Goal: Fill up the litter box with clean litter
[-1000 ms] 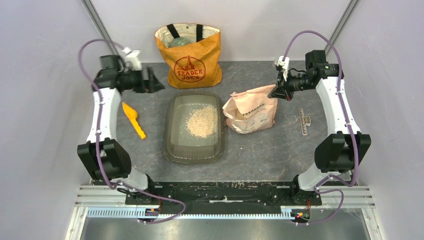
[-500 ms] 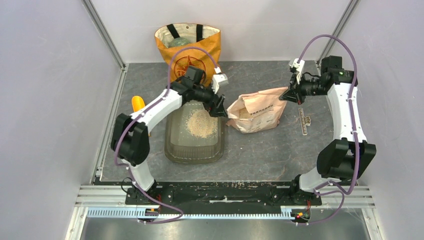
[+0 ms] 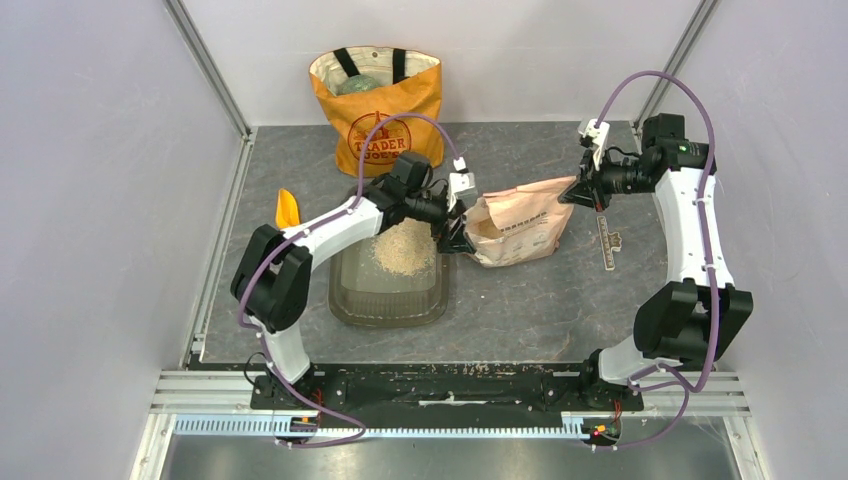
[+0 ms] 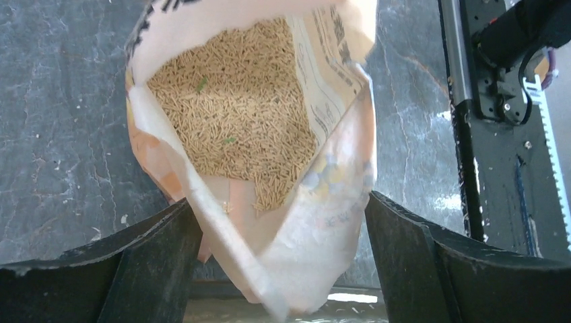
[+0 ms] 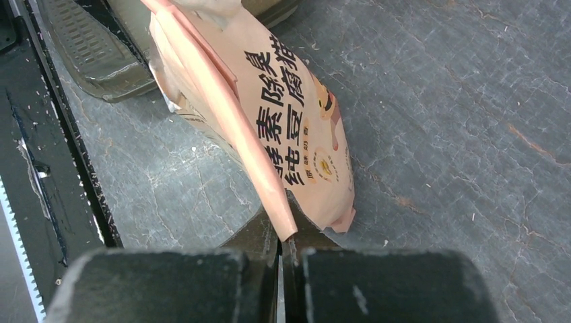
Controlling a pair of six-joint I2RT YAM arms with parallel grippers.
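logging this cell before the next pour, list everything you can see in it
litter box: 1, smoky grey-olive, middle of the table
clean litter: beige, one heap in the litter box's far half, more inside the litter bag
litter bag: 1, pinkish-tan, right of the litter box, mouth open toward it
tote bag: 1, orange, upright behind the litter box
scoop: 1, orange, left of the litter box, partly hidden
flat strip: 1, light tan, right of the litter bag
table: 1, dark grey
left arm: 1, white and black, jaws open either side of the bag's mouth
right arm: 1, white and black, jaws shut on the bag's other end
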